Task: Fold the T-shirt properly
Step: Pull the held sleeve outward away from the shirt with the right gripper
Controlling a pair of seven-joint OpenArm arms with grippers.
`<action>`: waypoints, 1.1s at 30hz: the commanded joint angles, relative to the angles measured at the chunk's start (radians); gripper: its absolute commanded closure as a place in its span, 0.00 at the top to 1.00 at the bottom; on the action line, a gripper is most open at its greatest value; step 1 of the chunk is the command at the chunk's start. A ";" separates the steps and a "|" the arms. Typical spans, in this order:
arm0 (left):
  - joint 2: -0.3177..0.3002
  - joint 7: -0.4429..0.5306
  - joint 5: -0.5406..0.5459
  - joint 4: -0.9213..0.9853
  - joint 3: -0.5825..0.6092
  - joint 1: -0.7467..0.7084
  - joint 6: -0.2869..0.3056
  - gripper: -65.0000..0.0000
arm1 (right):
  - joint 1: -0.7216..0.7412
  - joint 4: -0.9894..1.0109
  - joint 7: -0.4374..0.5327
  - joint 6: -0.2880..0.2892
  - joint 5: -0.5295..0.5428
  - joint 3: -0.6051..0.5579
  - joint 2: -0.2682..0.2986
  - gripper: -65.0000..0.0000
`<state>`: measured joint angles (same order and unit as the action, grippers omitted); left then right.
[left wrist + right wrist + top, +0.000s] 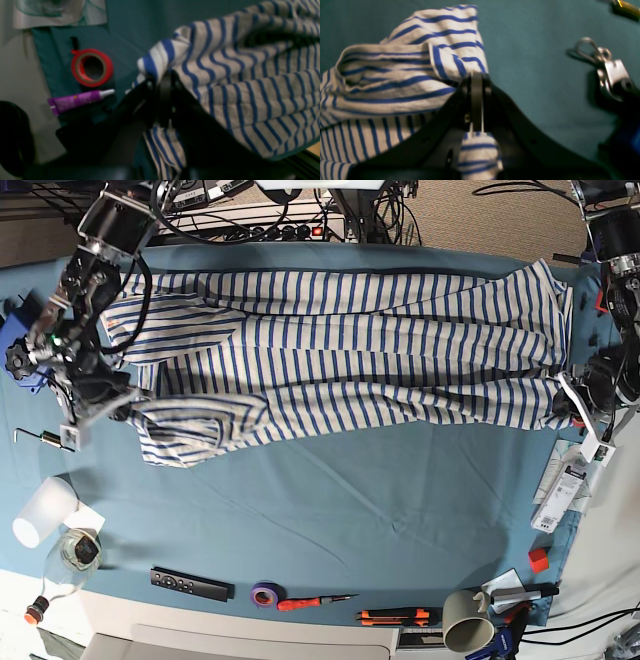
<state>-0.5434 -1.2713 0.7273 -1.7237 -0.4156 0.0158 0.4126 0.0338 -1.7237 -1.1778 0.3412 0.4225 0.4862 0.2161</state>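
Both wrist pictures are blurry, and the lower part of each is being filled by dark arm parts. In the left wrist view the T-shirt [250,82] is being cut off at the right edge, and some cloth is being hidden behind the left hand [163,77]. That hand is being squeezed tight on a bunched edge of the striped cloth. In the right wrist view the right hand [477,77] is being pinched together on another fold of the shirt, with a bit of cloth hanging below it. A shiny metal clip [602,65] is being seen beside it, but its lower part is lost in shadow.

From the base view the T-shirt [340,360] is being stretched long across the far half of the teal worktop [380,510], with one hand at each end. Near the left hand a red tape roll [91,67] and a purple tube [77,100] are lying close together. Along the near edge a black remote [190,583], a purple tape roll [265,594] and a mug [462,620] are lying well apart from the shirt
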 commanded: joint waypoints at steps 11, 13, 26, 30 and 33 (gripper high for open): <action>-0.022 0.014 0.059 -0.019 -0.248 -0.063 0.007 0.00 | -0.018 -0.020 -0.003 0.006 0.014 0.190 0.032 0.00; -0.022 0.013 0.092 -0.019 -0.278 -0.093 0.029 0.00 | -0.040 -0.020 -0.014 0.006 0.015 0.189 0.050 0.00; -0.016 -0.022 0.167 -0.029 -0.288 -0.204 0.034 0.00 | -0.152 -0.023 -0.029 0.006 0.031 0.192 0.114 0.00; -0.016 -0.022 0.167 -0.029 -0.288 -0.201 0.034 0.00 | -0.145 -0.023 -0.014 0.018 0.144 0.188 0.114 0.00; -0.016 -0.019 0.167 -0.029 -0.288 -0.201 0.034 0.00 | -0.132 -0.023 -0.005 0.095 0.200 0.187 0.114 0.00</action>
<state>-0.5377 -1.3048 0.8806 -1.7351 -0.6952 -0.1959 0.4431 -0.1120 -1.7283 -1.2026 0.4404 0.6121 0.6704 0.3077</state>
